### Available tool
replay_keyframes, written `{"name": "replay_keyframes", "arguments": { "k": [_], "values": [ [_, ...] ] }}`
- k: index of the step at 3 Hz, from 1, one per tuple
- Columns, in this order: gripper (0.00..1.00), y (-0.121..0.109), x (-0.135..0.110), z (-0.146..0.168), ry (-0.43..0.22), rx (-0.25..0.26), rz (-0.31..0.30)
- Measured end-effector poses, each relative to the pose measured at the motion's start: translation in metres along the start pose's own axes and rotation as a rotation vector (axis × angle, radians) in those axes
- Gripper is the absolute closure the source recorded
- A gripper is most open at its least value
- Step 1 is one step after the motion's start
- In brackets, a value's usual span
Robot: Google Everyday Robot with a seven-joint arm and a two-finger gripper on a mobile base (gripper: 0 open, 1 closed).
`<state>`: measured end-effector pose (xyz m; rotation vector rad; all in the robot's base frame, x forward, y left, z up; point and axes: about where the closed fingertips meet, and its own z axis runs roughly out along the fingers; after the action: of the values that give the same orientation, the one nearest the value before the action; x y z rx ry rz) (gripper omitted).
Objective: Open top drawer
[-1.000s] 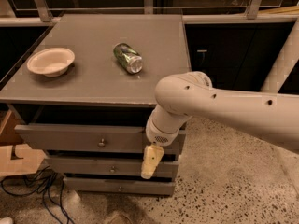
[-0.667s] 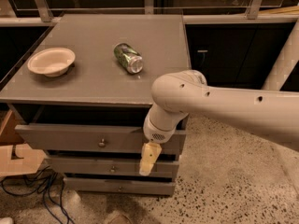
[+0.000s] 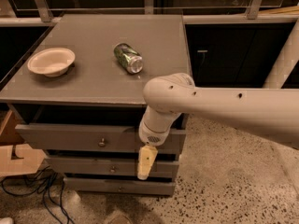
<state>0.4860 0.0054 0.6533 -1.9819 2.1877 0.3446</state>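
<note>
While the top drawer (image 3: 60,136) sits just as it did a second ago, front a little proud under the cabinet top (image 3: 93,85) with a dark gap above, the arm has drifted left; elbow now over the drawer's right third; gripper (image 3: 145,164) pointing down, hanging before the right part of the drawers, level with the middle drawer (image 3: 84,166); wide or narrow, cannot tell from this side. Knob (image 3: 102,143) untouched, off to the gripper's left and a bit higher. Reading: approach step, pull not begun; the leftward creep closes on the knob, yet the gripper needs to rise and go further left before any grasp. Bowl (image 3: 51,61) and tipped can (image 3: 128,57) on top, unmoved; a jerky pull might roll the can.
</note>
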Motion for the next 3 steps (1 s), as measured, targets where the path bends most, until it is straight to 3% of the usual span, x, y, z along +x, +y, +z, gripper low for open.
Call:
{"name": "replay_keyframes", "arguments": {
  "k": [1, 3],
  "values": [
    [0.0, 0.0106, 0.0108, 0.0043, 0.008, -0.035, 0.005],
    [0.0, 0.0052, 0.0039, -0.0051, 0.005, -0.009, 0.003]
  ]
}}
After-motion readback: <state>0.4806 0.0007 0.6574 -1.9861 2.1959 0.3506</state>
